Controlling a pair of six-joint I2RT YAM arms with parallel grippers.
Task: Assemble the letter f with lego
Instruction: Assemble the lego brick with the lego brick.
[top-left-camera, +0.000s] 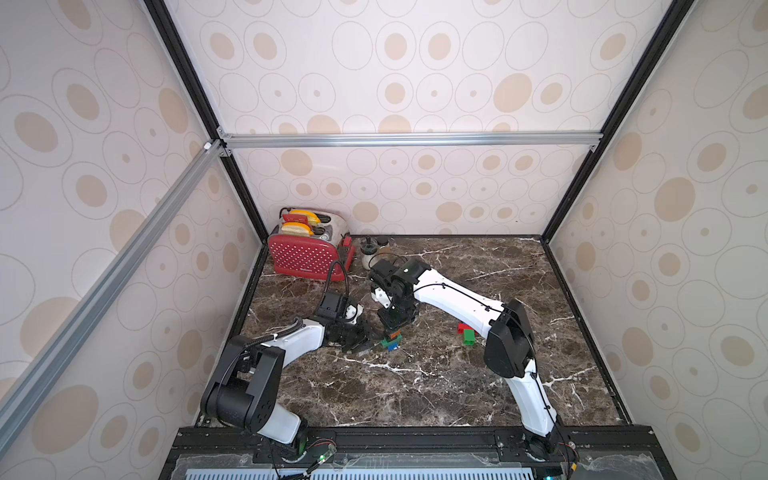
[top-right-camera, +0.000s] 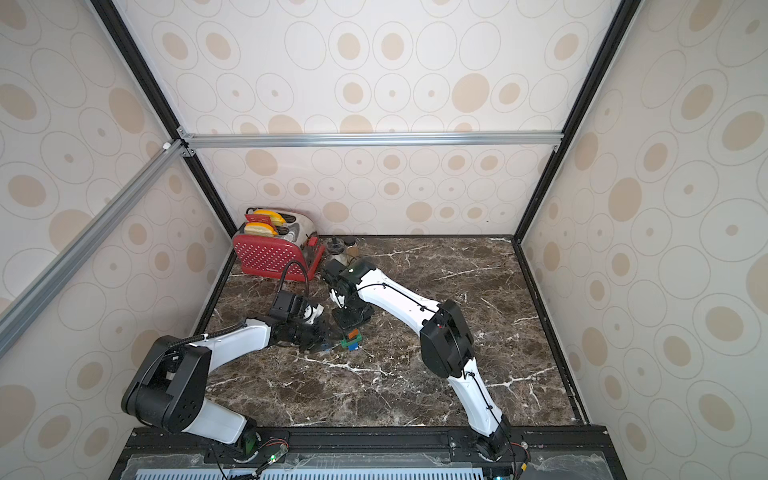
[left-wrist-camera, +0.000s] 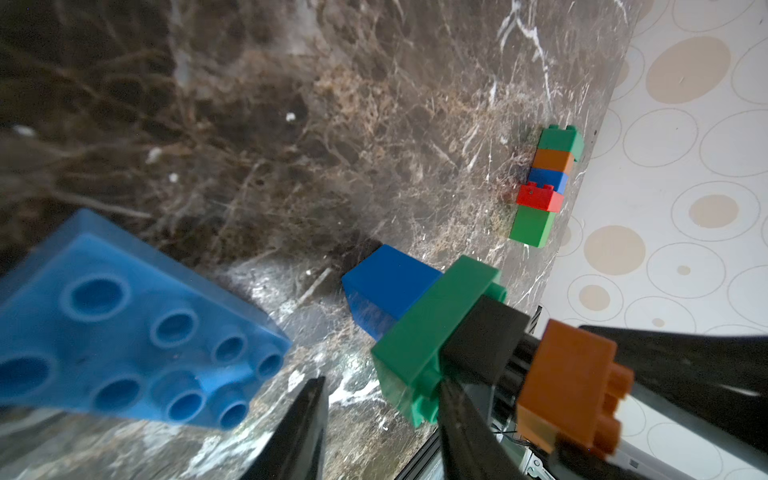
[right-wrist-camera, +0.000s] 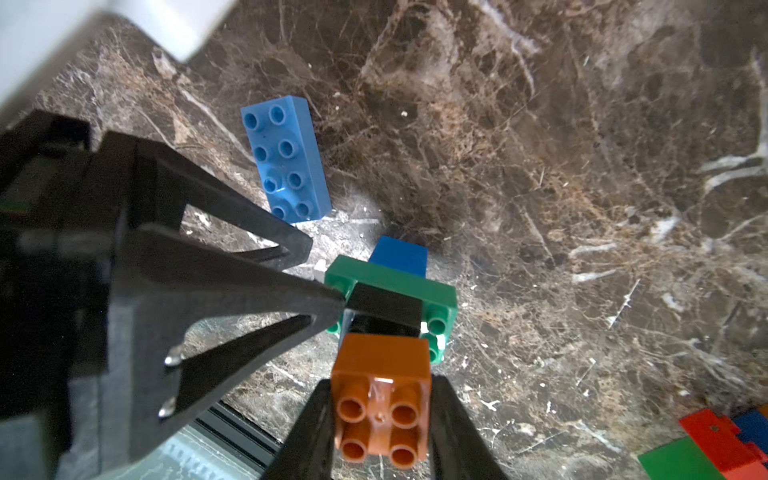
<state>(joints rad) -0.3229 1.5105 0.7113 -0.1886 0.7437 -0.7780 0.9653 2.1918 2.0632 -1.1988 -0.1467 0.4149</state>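
So the little tower stands on the counter (top-left-camera: 415, 395), roughly mid-depth and left of center. It has a dark blue brick (right-wrist-camera: 399, 253) at the bottom, a green oblong brick (right-wrist-camera: 390, 276) laid across it, a black brick (right-wrist-camera: 384, 307) on that, and an orange brick (right-wrist-camera: 380, 415) on top (four studs facing up). I honestly can't tell if the orange one is pressed all the way down onto the black.

The right gripper (right-wrist-camera: 380, 386) comes in from above, and its fingers are clamped on the orange brick, one on each side. The left gripper (top-left-camera: 368, 336) reaches in low from the side. Its fingers are apart with nothing between them, and in the right wrist view one fingertip touches the tower about where black meets green.

A light blue oblong brick (right-wrist-camera: 286, 158) lies flat on the counter, studs up, just beside the left gripper and clear of the tower.

Well apart from the tower, by the right arm, a row of bricks (left-wrist-camera: 548, 178) lies on the counter touching end to end: green, orange, blue, red, green. In a top view the arm hides most of it, so only red and green show.

A red dotted toaster (top-left-camera: 305, 257) sits in the back left corner, away from all of it.
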